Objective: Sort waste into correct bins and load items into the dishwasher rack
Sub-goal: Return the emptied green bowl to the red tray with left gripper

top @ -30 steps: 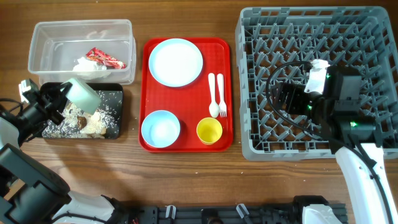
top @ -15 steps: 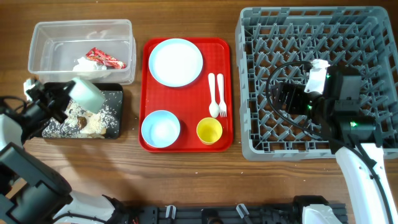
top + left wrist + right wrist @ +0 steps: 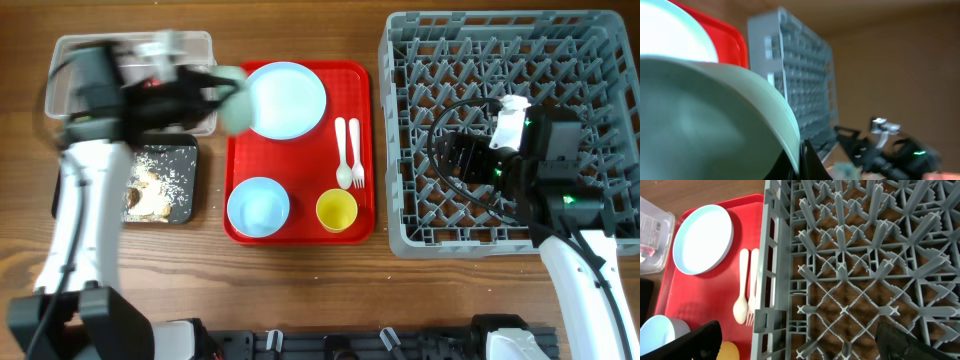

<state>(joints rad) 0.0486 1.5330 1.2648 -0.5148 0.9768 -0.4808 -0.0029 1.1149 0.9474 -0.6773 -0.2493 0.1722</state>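
My left gripper (image 3: 218, 88) is shut on the rim of the pale green bowl (image 3: 233, 96) and holds it above the left edge of the red tray, next to the pale blue plate (image 3: 288, 100). In the left wrist view the bowl (image 3: 705, 115) fills the left side, its rim pinched between the fingers (image 3: 812, 162). Food scraps (image 3: 150, 190) lie in the black tray (image 3: 185, 150). The clear tub (image 3: 62, 52) is mostly hidden by my left arm. The blue bowl (image 3: 258, 207), yellow cup (image 3: 336, 210), spoon (image 3: 343, 152) and fork (image 3: 355, 150) sit on the red tray. My right gripper (image 3: 455, 160) is open and empty over the grey rack (image 3: 500, 50).
The red serving tray (image 3: 298, 232) lies between the bins and the rack. The right wrist view shows the rack's left wall (image 3: 771, 280), the plate (image 3: 702, 240), the cutlery (image 3: 741, 295) and a corner of the tub (image 3: 652, 230). Bare wood runs along the table's front.
My left arm has swung up from the black tray and to the right, carrying the green bowl to the red tray's left edge. The right arm has not moved.
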